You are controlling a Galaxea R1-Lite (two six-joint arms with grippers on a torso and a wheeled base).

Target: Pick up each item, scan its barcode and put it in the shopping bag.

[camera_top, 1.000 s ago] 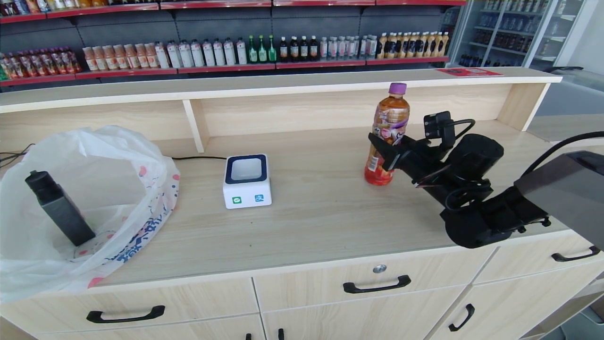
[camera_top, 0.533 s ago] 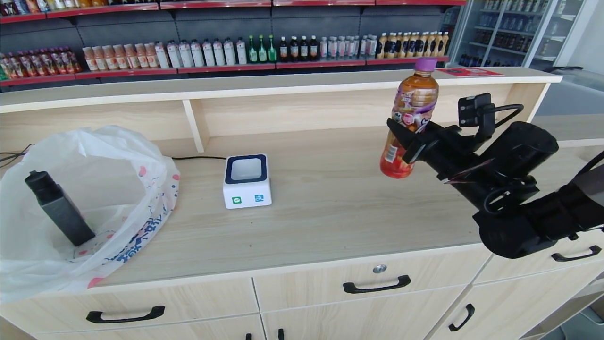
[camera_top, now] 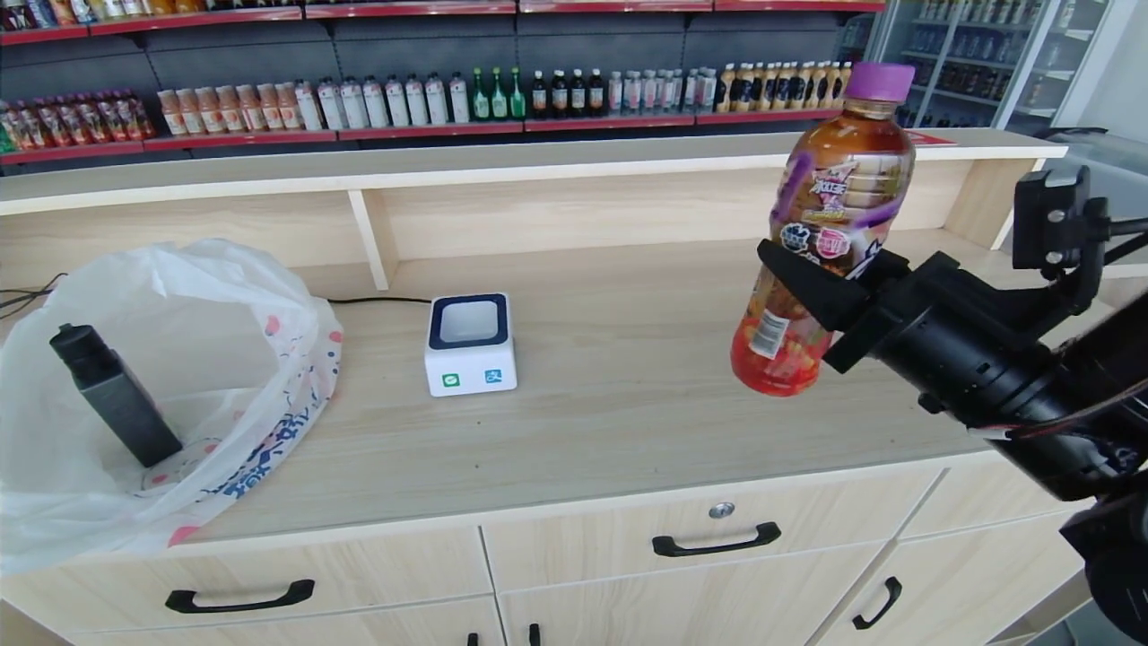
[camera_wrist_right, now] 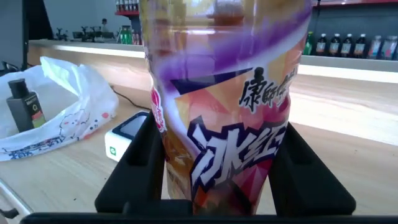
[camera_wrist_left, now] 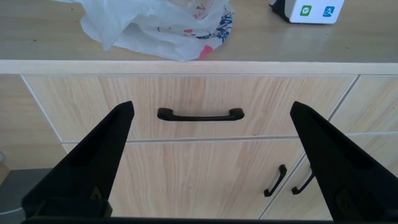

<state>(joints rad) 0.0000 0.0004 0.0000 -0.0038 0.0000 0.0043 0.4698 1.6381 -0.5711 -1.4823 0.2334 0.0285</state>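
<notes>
Nearest the robot, the left pincer [camera_wrist_left: 211, 109] hangs a little higher than the front edge of the pale wooden table [camera_top: 610, 404], facing the cabinet drawers and a black drawer handle [camera_wrist_left: 200, 115]; its jaws stand wide apart and hold nothing.

Above the right front part of the table, the right pincer [camera_top: 839, 283] is clamped around the lower middle of an orange plastic drink bottle with a purple cap and a purple-banded label [camera_top: 834, 179]. The bottle is clear of the table surface, nearly upright and leaning slightly. A small white patch low on its label faces the robot; it may be the barcode, but that is too small to tell.

Farther in, near the middle of the table, sits a white cube-shaped scanner with a dark blue frame around its top window [camera_top: 470, 344], well apart from the bottle. At the left end lies an open, translucent white plastic shopping bag with red and blue print [camera_top: 206, 314], and a dark grey rectangular bottle [camera_top: 112, 399] stands tilted inside it. Beyond the table's raised back ledge run red-edged store shelves lined with drinks [camera_top: 430, 99].

The pick-up looks done, so scanning is the step in hand. The next move calls for carrying the bottle toward the left over the scanner and turning it so the barcode faces the window, before going on to the bag
</notes>
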